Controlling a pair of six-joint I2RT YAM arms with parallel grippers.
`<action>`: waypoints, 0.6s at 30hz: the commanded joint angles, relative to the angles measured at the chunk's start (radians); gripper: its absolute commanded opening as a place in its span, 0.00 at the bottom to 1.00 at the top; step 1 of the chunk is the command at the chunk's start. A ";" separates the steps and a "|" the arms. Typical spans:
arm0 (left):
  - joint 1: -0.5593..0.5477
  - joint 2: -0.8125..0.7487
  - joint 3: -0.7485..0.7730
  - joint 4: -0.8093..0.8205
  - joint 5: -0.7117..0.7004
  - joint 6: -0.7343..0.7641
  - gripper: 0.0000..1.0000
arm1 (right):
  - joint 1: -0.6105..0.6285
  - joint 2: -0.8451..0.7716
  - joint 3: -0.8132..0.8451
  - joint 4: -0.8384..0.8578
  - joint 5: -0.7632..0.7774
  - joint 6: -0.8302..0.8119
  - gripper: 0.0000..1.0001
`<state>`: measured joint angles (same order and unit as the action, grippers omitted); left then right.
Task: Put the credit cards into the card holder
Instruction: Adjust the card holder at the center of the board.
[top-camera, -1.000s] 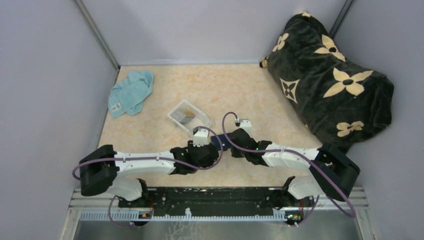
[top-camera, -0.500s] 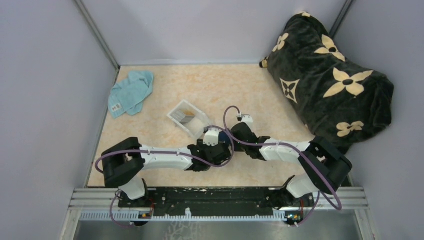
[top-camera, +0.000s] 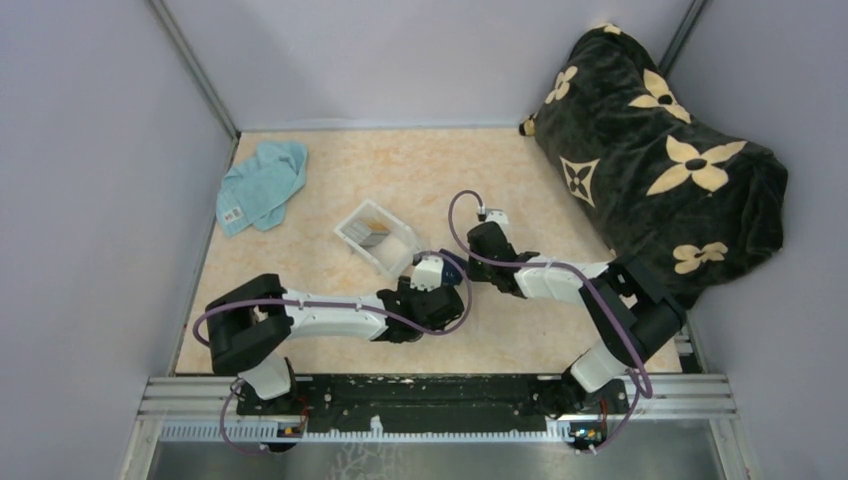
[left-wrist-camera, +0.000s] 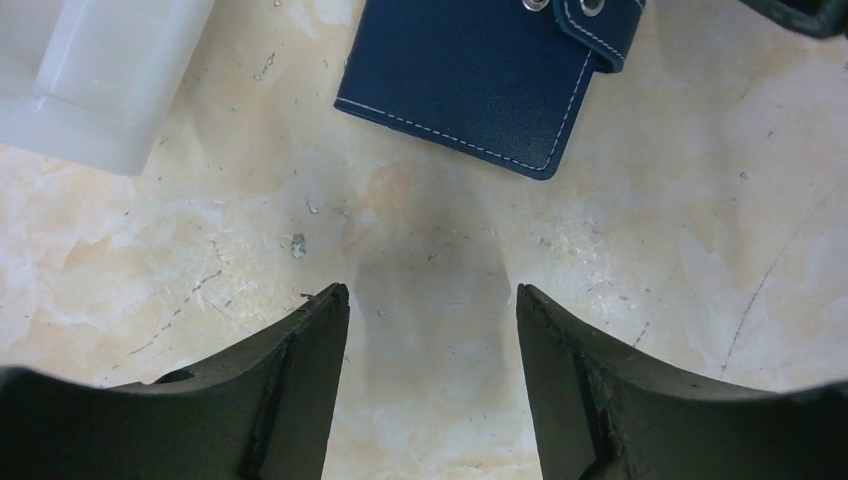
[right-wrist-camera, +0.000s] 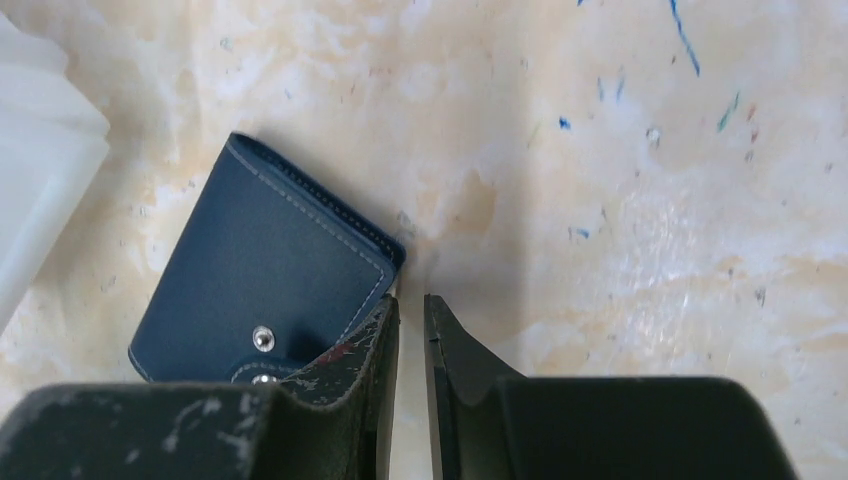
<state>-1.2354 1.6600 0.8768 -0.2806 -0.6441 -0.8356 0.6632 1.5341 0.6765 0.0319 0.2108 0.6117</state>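
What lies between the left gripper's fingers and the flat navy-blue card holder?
Only bare, speckled beige tabletop lies between the open left gripper and the flat navy-blue card holder; the left wrist view shows it.

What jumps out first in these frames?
A big black blanket with cream flowers, heaped at far right, dominates the top view. At centre lies the closed navy card holder, with the left gripper open just short of it and the right gripper, nearly closed, at its corner. Beside it stands a clear tray with the credit cards inside, and a teal cloth lies far left.
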 joint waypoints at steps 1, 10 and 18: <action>-0.006 -0.045 0.016 0.022 -0.004 0.017 0.69 | -0.030 0.050 0.086 0.050 -0.033 -0.052 0.16; -0.007 -0.139 -0.012 0.026 0.000 0.014 0.69 | -0.041 0.167 0.225 0.012 -0.032 -0.099 0.18; -0.008 -0.210 -0.004 -0.002 -0.017 0.015 0.72 | -0.051 0.112 0.295 -0.071 0.027 -0.145 0.35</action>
<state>-1.2354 1.5059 0.8715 -0.2707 -0.6430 -0.8330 0.6231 1.7168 0.9180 -0.0105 0.1890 0.5079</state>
